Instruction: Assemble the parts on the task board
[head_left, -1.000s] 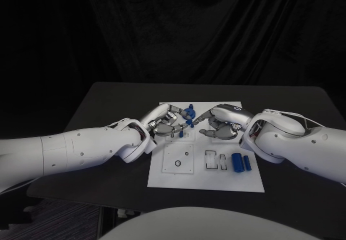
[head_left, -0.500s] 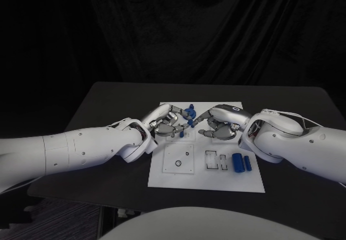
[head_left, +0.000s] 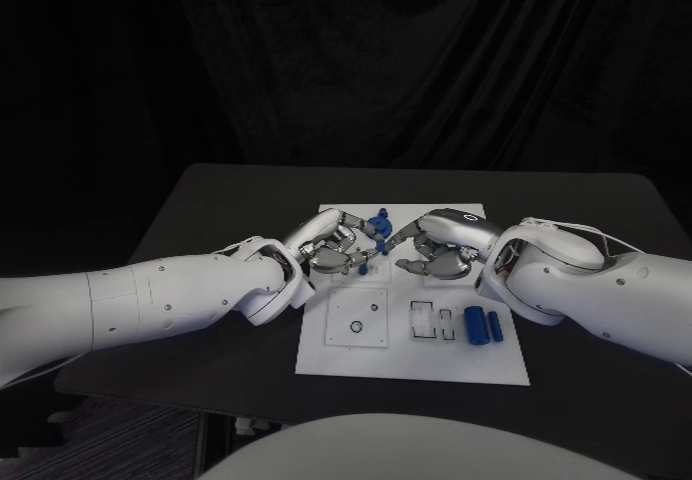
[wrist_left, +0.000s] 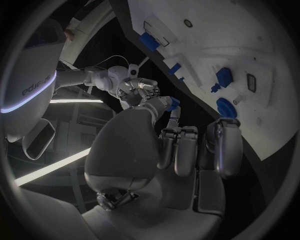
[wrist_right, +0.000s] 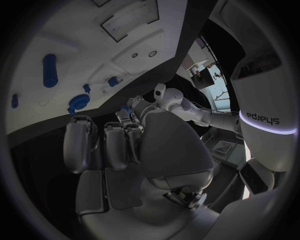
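Note:
Over the far half of the white task board (head_left: 411, 355) my left hand (head_left: 335, 245) and right hand (head_left: 433, 250) meet fingertip to fingertip. Between them sits a small blue part (head_left: 378, 243). In the left wrist view the left hand (wrist_left: 187, 150) pinches this blue part (wrist_left: 174, 103) at its fingertip, with the right hand (wrist_left: 134, 90) close behind it. The right hand (wrist_right: 106, 145) has its fingers curled, and its hold on the part is hidden. Another blue part (head_left: 381, 217) stands at the board's far edge.
Two blue cylinders (head_left: 482, 325) lie side by side on the board's right part, next to narrow slots (head_left: 423, 318). A square plate with holes (head_left: 358, 318) sits in the board's near left. Black table (head_left: 216, 200) surrounds the board.

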